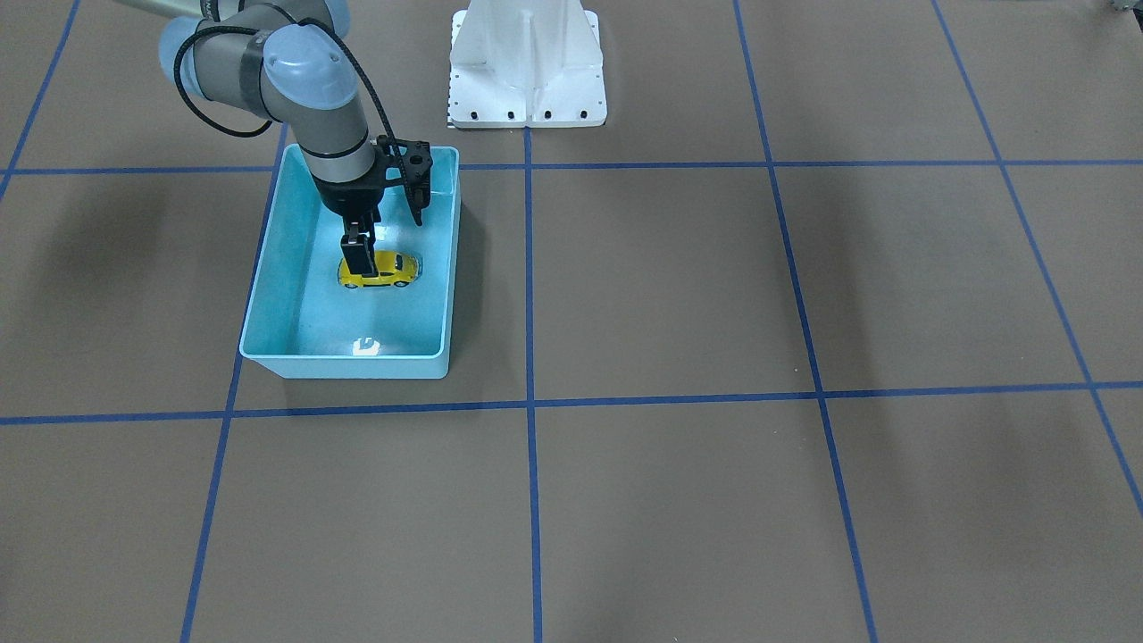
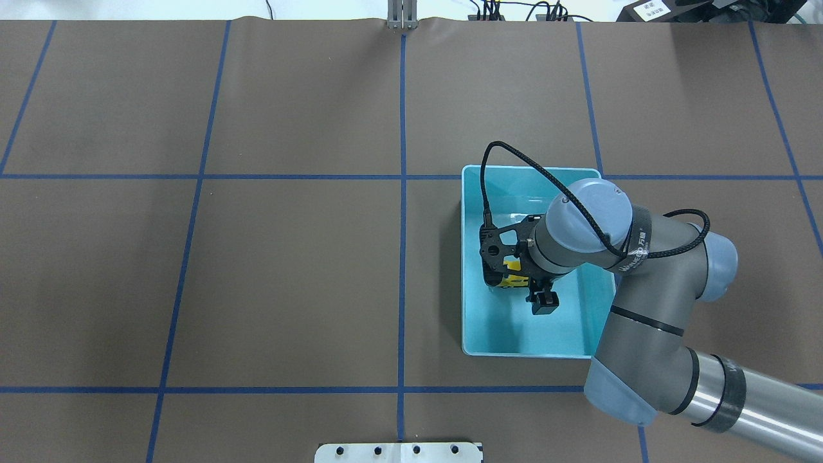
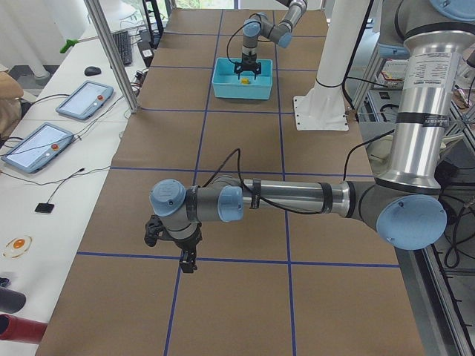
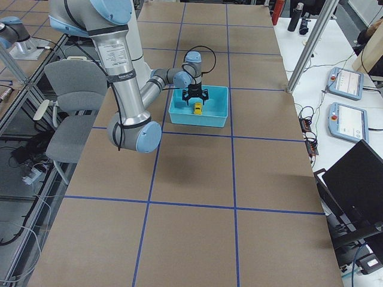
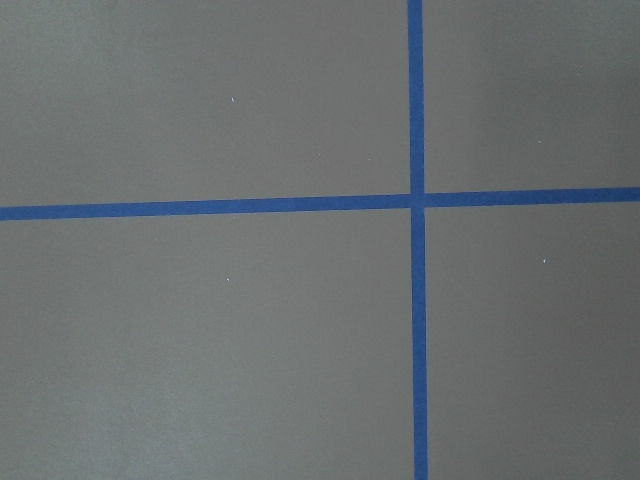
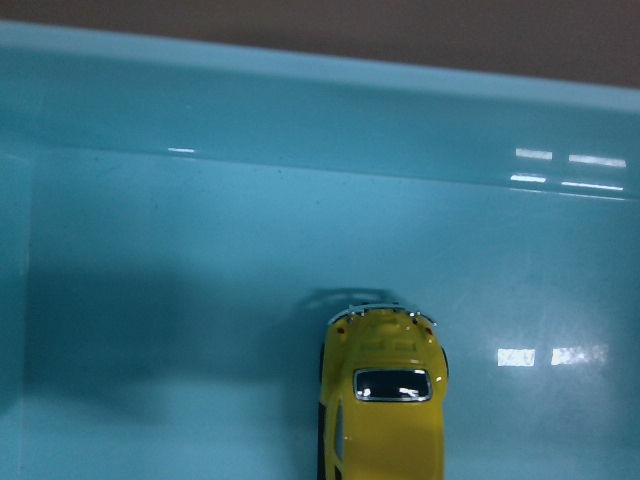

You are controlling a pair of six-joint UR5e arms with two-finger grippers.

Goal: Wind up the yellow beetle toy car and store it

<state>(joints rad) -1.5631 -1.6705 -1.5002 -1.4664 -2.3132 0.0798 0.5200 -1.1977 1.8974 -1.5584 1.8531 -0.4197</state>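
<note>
The yellow beetle toy car point(image 1: 390, 270) rests on the floor of the light-blue bin point(image 1: 268, 268). My right gripper point(image 1: 362, 252) reaches down into the bin directly over the car, and its jaws look open and apart from it. In the overhead view one finger point(image 2: 545, 301) shows beside the car point(image 2: 514, 280). The right wrist view shows the car point(image 6: 383, 410) alone on the bin floor point(image 6: 200, 300), with no fingers around it. My left gripper point(image 3: 185, 261) shows only in the exterior left view, low over bare table; it is open.
The white robot base point(image 1: 527, 67) stands at the table's robot side. Blue tape lines point(image 5: 418, 300) cross the brown table cover. Tablets and cables point(image 3: 82, 100) lie on a side bench beyond the table's edge.
</note>
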